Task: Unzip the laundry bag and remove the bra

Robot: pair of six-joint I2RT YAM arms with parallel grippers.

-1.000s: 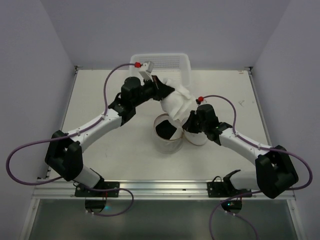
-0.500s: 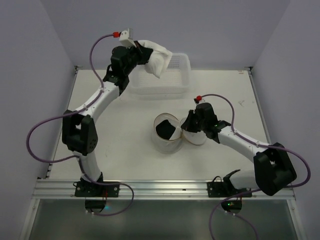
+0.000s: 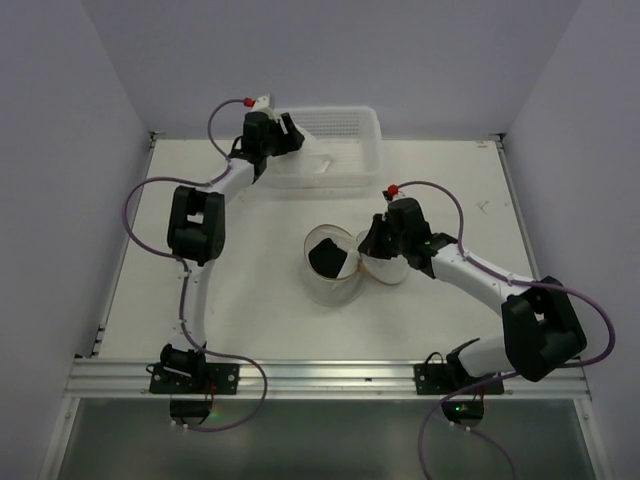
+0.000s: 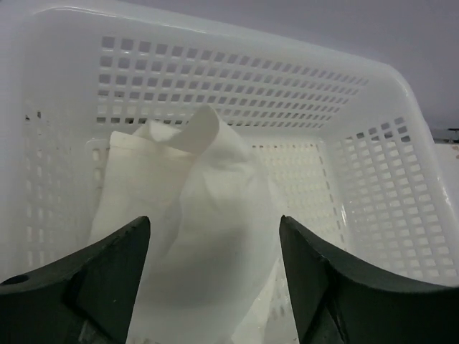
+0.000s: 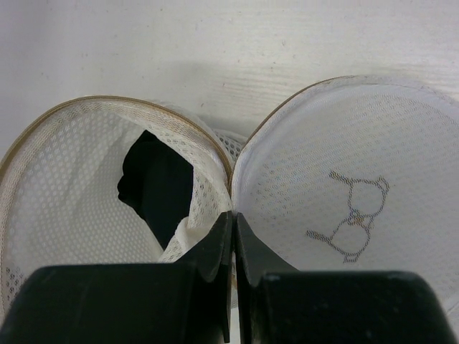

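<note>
Part of the job looks done. The laundry bag (image 3: 335, 265) lies unzipped on the tabletop (image 3: 240, 290), apart from the basket (image 3: 372, 150) on its near side; its two round mesh halves are splayed side by side, wire rims touching, one face showing a small bra icon; a crumpled white cloth lies inside the basket; the left pincer (image 4: 213, 226) hangs over the basket, jaws apart and empty; the right pincer (image 5: 232, 218), beyond the basket's near side, is clamped on the mesh where the halves join. A dark patch inside one half I cannot identify.
</note>
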